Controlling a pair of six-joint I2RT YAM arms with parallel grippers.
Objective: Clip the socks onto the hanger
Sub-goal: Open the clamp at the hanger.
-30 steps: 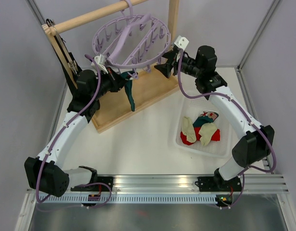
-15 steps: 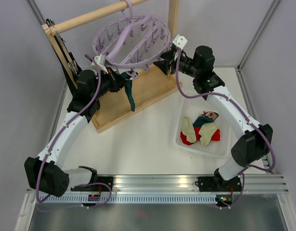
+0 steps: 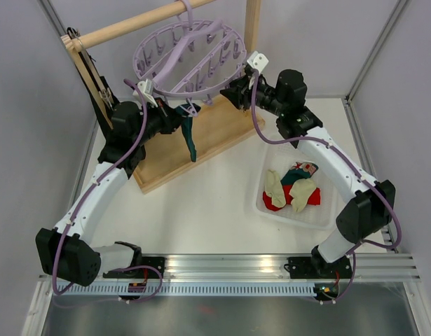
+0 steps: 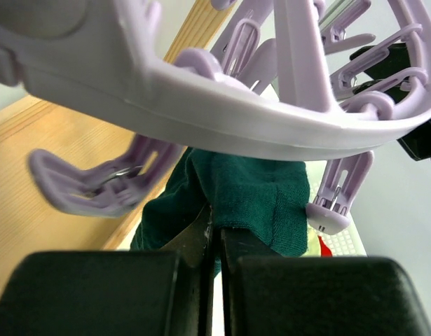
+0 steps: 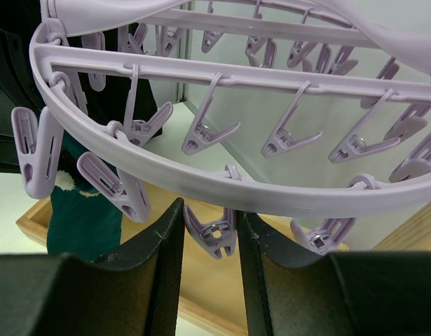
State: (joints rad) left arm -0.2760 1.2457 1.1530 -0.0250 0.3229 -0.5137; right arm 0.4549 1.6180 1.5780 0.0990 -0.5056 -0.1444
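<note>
- Nothing clipped yet on the hanger, judging by the bare clips in both wrist views; hung by its hook from the wooden rack at the far side of the table.
- At the left fingers: pinched fully shut on the top edge of one dark teal sock, raised just under the hanger's near rim, beside a dangling clip but not in one.
- At the right fingers: partway closed, with one clip of the hanger's right rim between them; real contact with it impossible to tell.
- Left to do, by this reading: getting the held sock into a clip, then all the other socks, piled in the clear bin on the table near the right arm.
- Held sock hanging limp, long axis roughly vertical, free end pointing down toward the rack's wooden base; toe or cuff uppermost, not tellable.
</note>
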